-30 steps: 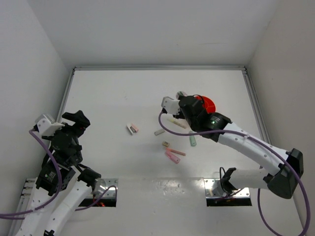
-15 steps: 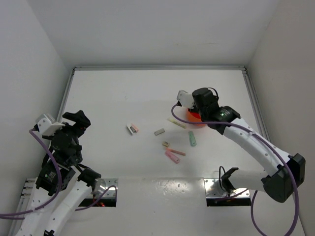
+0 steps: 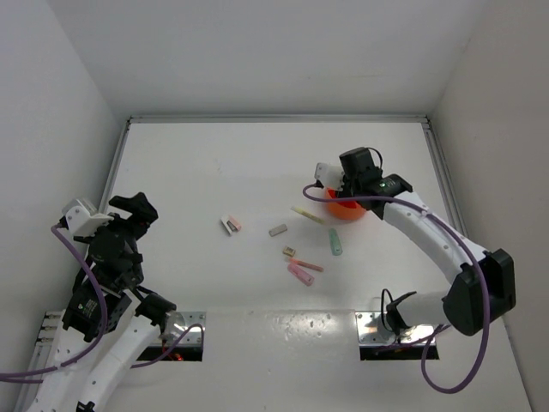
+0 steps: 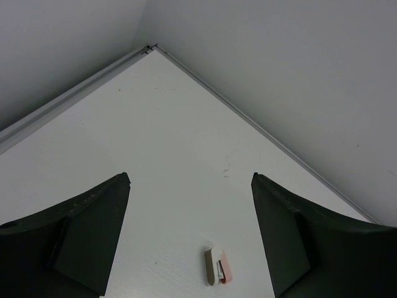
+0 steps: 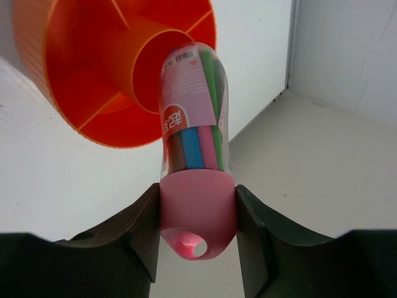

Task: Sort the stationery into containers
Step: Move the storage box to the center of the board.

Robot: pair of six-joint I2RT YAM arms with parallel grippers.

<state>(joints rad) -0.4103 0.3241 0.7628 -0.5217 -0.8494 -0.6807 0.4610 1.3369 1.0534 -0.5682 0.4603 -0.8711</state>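
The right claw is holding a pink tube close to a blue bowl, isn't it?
Nearly. The bowl is orange, not blue, as the right wrist view shows plainly. The rest is right: the right claw is holding the pink tube close to that bowl.

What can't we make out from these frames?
Right wrist: the pink tube in the right gripper blocks some compartments of the orange bowl; the frame edge cuts its rim.
Top external: that gripper hides the tube and part of the bowl.
Top external: grey block, tan block too small to identify.
Left wrist: only the white-pink block shows.
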